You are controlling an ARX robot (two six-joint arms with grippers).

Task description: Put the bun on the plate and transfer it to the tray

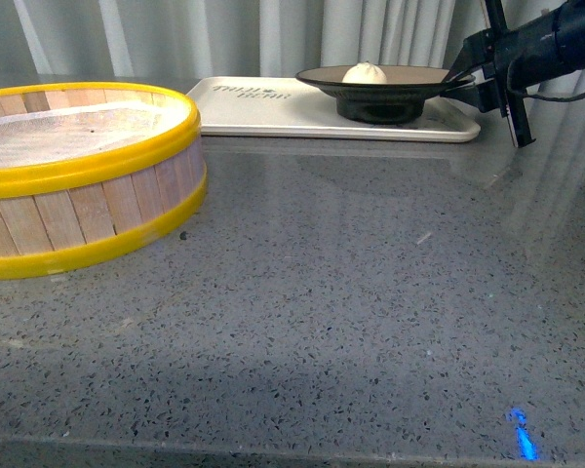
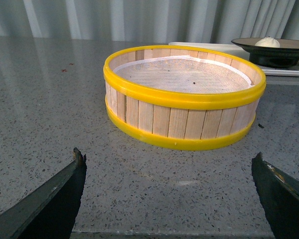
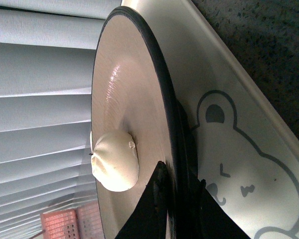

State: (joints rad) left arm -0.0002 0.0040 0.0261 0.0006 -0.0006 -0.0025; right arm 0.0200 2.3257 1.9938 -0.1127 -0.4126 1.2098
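Pinching the rim of the plate [image 1: 409, 76] with my right tool [image 1: 465, 80], I should hold it level over the tray [image 1: 244, 109] so the bun [image 1: 365, 73] cannot roll, then release gently.

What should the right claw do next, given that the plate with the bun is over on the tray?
Probably open the right claw and back straight off. The bun sits on the plate, the plate's foot looks settled on the tray, and the claw is clamped on the plate's rim, so only the release seems left.
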